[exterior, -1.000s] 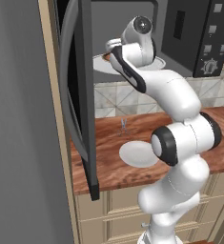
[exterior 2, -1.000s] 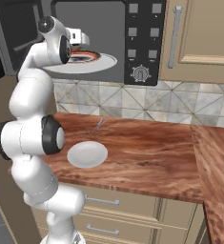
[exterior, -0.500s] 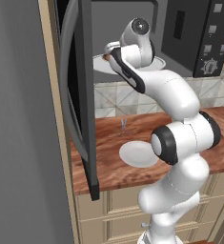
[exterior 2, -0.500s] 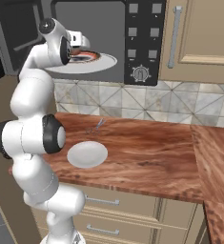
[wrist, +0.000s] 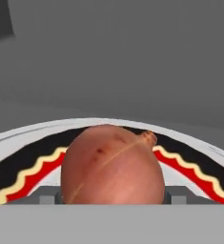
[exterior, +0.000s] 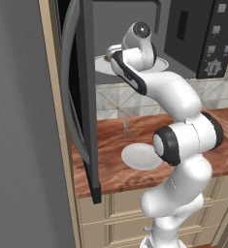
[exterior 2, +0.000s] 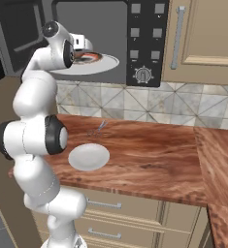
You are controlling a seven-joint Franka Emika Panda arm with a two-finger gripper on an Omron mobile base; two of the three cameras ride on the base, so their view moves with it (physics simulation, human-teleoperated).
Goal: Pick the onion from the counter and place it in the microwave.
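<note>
- gripper [wrist: 111, 202]: two small grey fingertips sit at either side of the onion's base in the hand view, at about 8 and 4 o'clock of it; jaws appear closed against the onion, so it is judged held, not released.
- onion [wrist: 111, 164]: reddish-brown, smooth, rounded, with a faint pale line across the skin and a small stub at 1 o'clock; it sits low centre in the hand view, directly over the plate.
- plate [wrist: 18, 143]: white rim, black band, red and yellow wavy trim; whether the onion touches it cannot be told.
- tabletop [exterior 2: 149, 155]: reddish-brown wood; a white dish [exterior 2: 89, 157] and a small utensil [exterior 2: 100, 127] lie on it.
- microwave [exterior 2: 145, 43]: door [exterior: 81, 92] swung open, arm reaching inside to the plate.
- progress, as a judgement: pick and carry done; opening the gripper and withdrawing are left.
</note>
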